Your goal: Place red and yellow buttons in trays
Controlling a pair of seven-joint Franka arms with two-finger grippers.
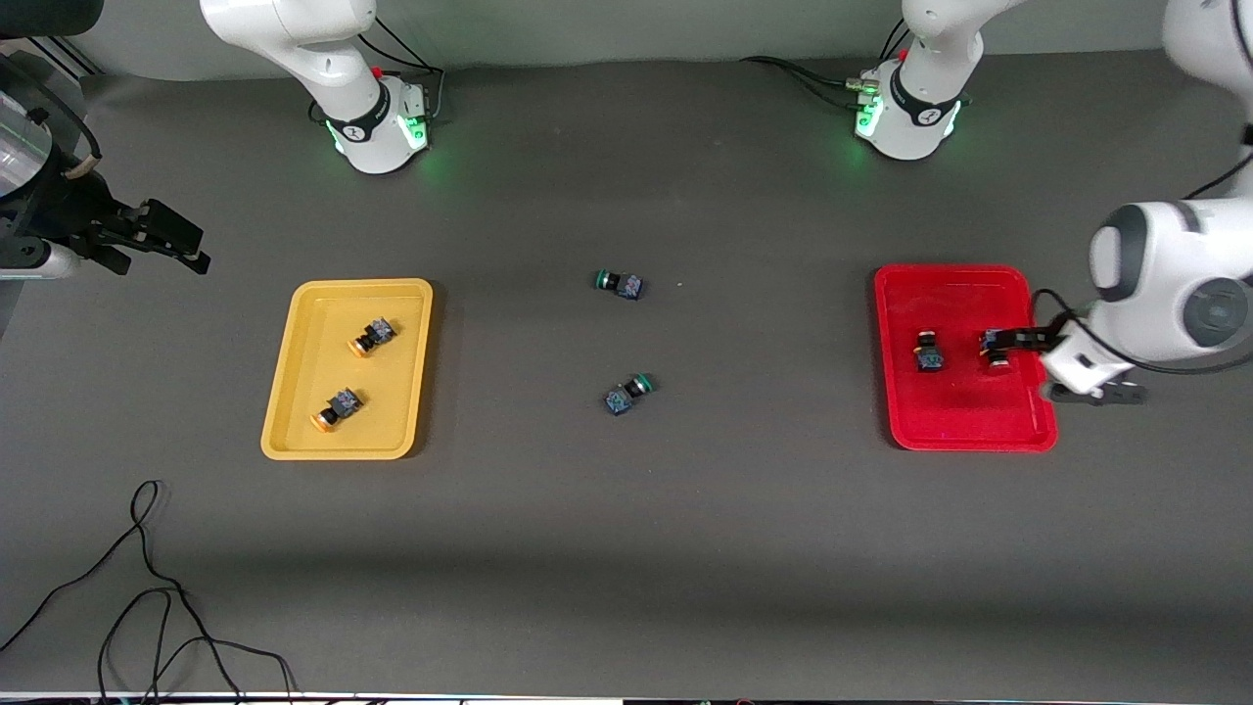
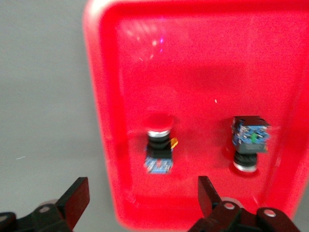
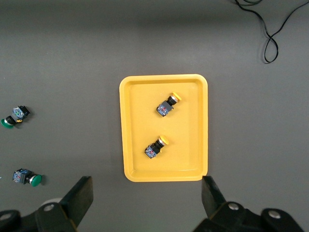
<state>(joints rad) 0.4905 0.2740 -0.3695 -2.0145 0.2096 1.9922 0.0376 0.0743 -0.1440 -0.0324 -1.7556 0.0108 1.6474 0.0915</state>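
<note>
Although our wide-open, empty left gripper (image 2: pixel 140 203) hangs low over the shallow red plastic tray (image 1: pixel 1018 431), its finger tip near the red-capped push-button switch (image 2: pixel 158 140) at the tray's 3 o'clock edge, we could knock it out when lifting; the right gripper (image 3: pixel 147 198), equally spread and empty, waits high over the table.

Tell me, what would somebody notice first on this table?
Two bright plastic trays: the shallow yellow tray at the right arm's end holds two orange-capped button switches, and the shallow red tray at the left arm's end holds two red-capped button switches. Two green-capped switches lie on the table between the trays. The left pincer hovers open over the red tray.
</note>
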